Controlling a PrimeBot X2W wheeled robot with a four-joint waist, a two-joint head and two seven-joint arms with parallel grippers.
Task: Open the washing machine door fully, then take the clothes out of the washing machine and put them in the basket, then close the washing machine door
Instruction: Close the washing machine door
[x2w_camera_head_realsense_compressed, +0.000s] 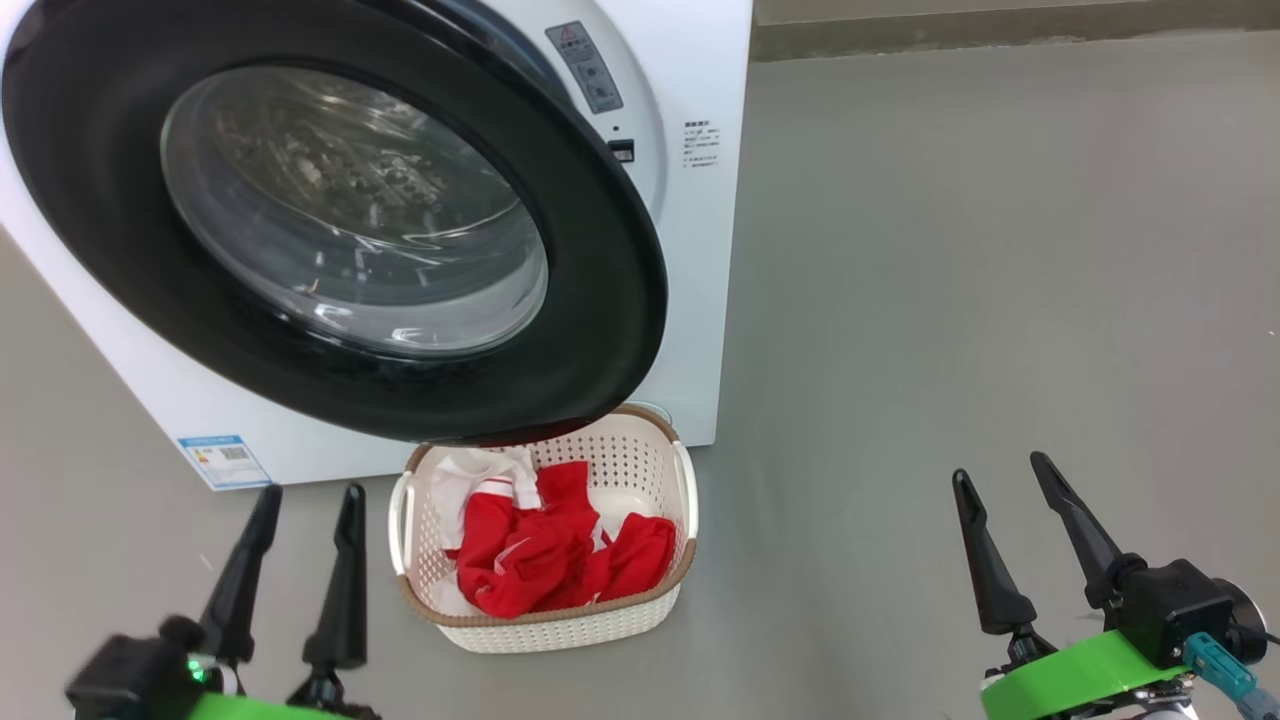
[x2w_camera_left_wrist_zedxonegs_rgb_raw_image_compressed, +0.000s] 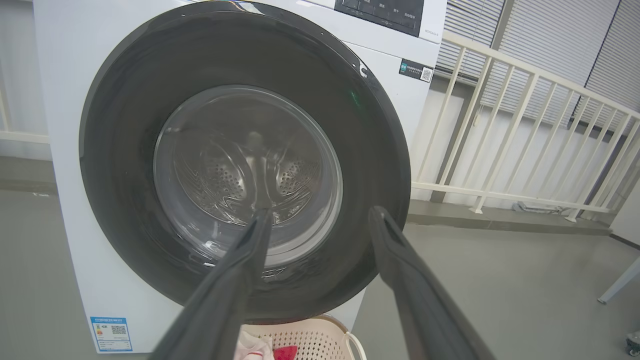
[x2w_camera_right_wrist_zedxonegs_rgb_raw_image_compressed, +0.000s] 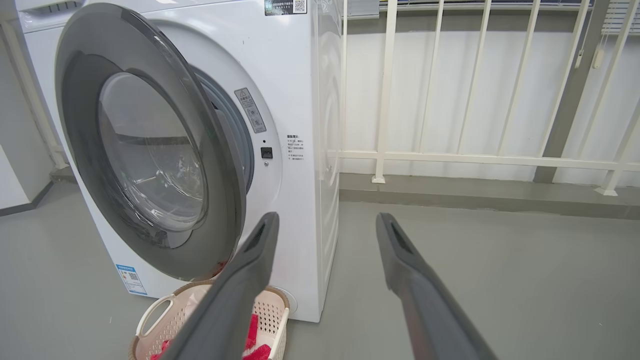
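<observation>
Dark and long, the two fingers of my left gripper stood spread apart at the lower left of the head view, holding nothing, their tips near the small blue label on the washing machine. Through the left wrist camera I looked between those fingers straight at the washing machine door — glossy black rim, clear glass bowl, the steel drum showing through it. The door was swung partway out from the white front, hinged on its left side; the right wrist view showed the gap behind it. Just below the door's lower edge sat the basket on the grey floor, its far end tucked under the rim. The clothes — red with white panels — lay bunched inside it. Well to the right, above the floor, my right gripper was likewise spread wide and empty.
</observation>
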